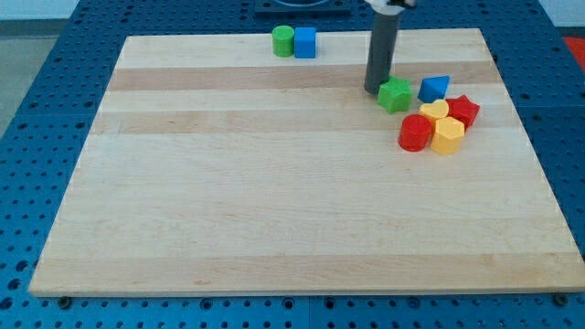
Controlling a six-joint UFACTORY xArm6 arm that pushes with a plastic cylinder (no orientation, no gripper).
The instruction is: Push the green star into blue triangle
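Observation:
The green star lies on the wooden board at the view's upper right. The blue triangle lies just to its right, a small gap apart. My tip rests at the green star's left edge, touching it or nearly so. The dark rod rises from there toward the view's top.
A red star, a yellow heart, a yellow block and a red block cluster just below the blue triangle. A green cylinder and a blue cube stand at the board's top edge.

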